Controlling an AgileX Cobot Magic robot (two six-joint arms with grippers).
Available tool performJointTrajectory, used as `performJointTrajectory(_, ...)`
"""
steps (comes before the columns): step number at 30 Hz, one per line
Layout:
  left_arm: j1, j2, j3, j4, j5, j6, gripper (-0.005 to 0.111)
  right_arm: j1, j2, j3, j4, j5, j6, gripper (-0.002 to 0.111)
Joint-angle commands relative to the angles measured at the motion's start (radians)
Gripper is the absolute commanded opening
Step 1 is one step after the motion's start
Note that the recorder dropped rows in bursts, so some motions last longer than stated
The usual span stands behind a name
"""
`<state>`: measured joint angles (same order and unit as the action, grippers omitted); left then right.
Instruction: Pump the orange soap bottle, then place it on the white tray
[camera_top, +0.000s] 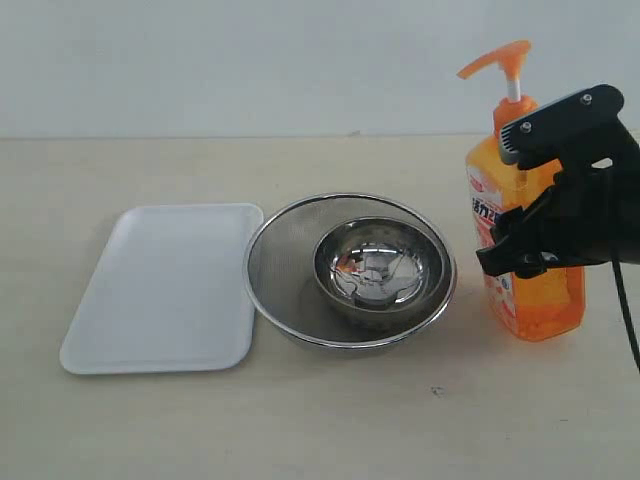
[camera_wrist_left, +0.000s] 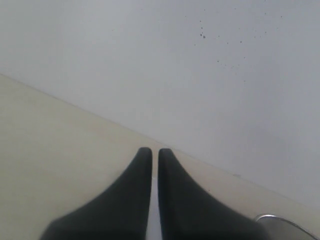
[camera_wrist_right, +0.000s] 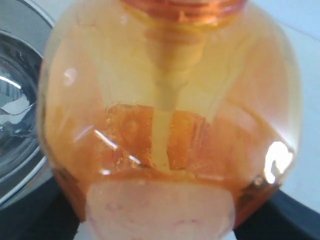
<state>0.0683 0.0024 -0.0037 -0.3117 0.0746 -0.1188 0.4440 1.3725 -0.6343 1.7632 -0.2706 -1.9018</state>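
- One orange soap bottle (camera_top: 535, 300), one white tray (camera_top: 160, 290), one mesh strainer (camera_top: 275, 260), and one steel bowl (camera_top: 332, 262) nested inside the strainer.
- The bottle is translucent orange with a white-and-red label and an orange pump on a white stem. It stands upright at the strainer's 3 o'clock.
- The tray lies just beside the strainer's 9 o'clock, with bare table (camera_top: 400, 420) at 6 o'clock.
- The right gripper (camera_top: 520, 243) straddles the bottle's body; whether it squeezes cannot be told.
- The left gripper (camera_wrist_left: 155, 160) has its fingers nearly together and holds nothing.

Exterior view: bright, even, diffuse light; shadows soft and faint. The right claw (camera_top: 515, 250) reads near-black, with little surface detail. The orange soap bottle (camera_top: 525, 235) at that claw glows translucent. Off to the claw's side, sharp specular highlights in the steel bowl (camera_top: 380, 265).
Left wrist view: left claw (camera_wrist_left: 155, 152) fingers (camera_wrist_left: 125, 205) blurred close to the lens; wall (camera_wrist_left: 200, 75) beyond them flat grey.
Right wrist view: bottle soft-focused, with white glare patches.
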Motion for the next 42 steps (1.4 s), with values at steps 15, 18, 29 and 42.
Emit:
performJointTrajectory(15, 0.000, -0.002, 0.004, -0.005, 0.001, 0.007, 0.005, 0.045, -0.019, -0.018, -0.101, -0.046, -0.017, 0.000)
performJointTrajectory(18, 0.000, -0.002, 0.004, -0.005, 0.001, 0.007, 0.005, 0.119, 0.025, -0.018, -0.122, -0.138, -0.017, 0.000)
performJointTrajectory(29, 0.000, -0.002, 0.004, -0.006, 0.001, 0.026, 0.005, 0.148, 0.056, -0.018, -0.179, -0.227, 0.043, 0.000)
performJointTrajectory(42, 0.000, -0.002, 0.004, -0.006, 0.001, 0.029, 0.005, 0.148, 0.056, -0.018, -0.228, -0.172, 0.045, 0.000)
